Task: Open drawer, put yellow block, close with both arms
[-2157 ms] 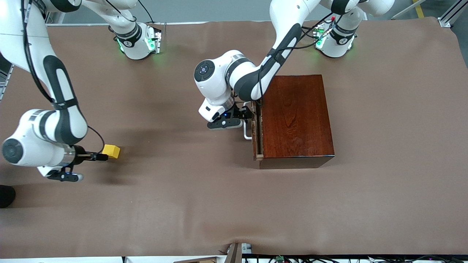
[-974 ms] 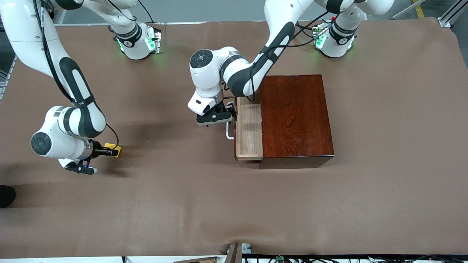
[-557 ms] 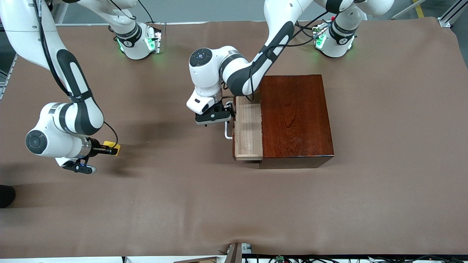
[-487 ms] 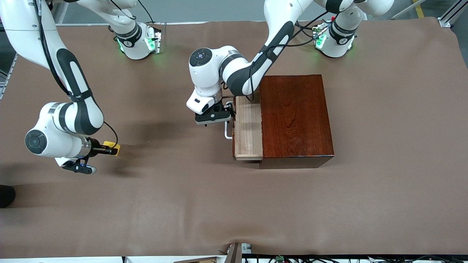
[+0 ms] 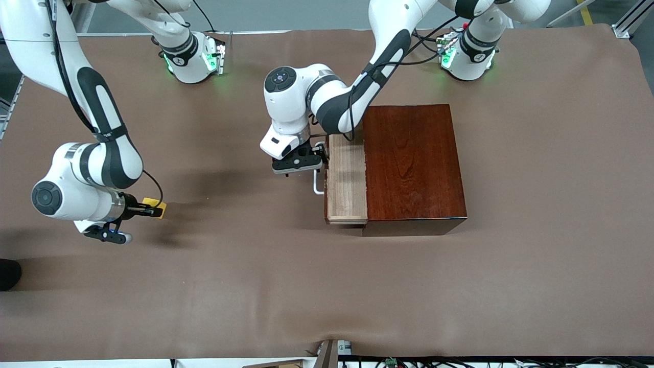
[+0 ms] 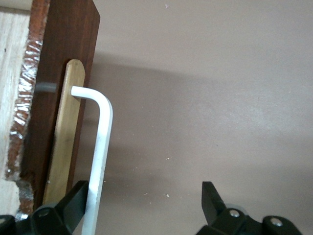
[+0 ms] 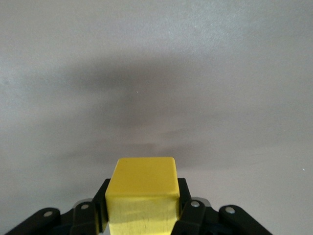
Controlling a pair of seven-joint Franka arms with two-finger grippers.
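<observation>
At center frame in the front view, the drawer (image 5: 346, 180) of a dark reddish-brown box (image 5: 414, 163) stands pulled partway out, its pale wood interior exposed and its white handle (image 5: 318, 183) facing the right arm's end of the table. The left gripper (image 5: 316, 164) sits at that handle; in the left wrist view its fingers (image 6: 76, 200) are spread wide, one fingertip beside the white bar (image 6: 99, 156) and the other well apart from it over bare brown tablecloth (image 6: 220, 98), gripping nothing. At the left of the front view, the right gripper (image 5: 150, 210) holds the yellow block (image 5: 155, 208) low over the tablecloth (image 5: 327, 286), well apart from the box and toward the right arm's end of the table. The right wrist view shows the block (image 7: 142, 196) clamped between the black fingers (image 7: 191, 211), its top face level, with a soft shadow on the cloth under it. The block is clear of the cloth. Both arms' green-lit bases (image 5: 196, 59) line the top edge of the front view.
</observation>
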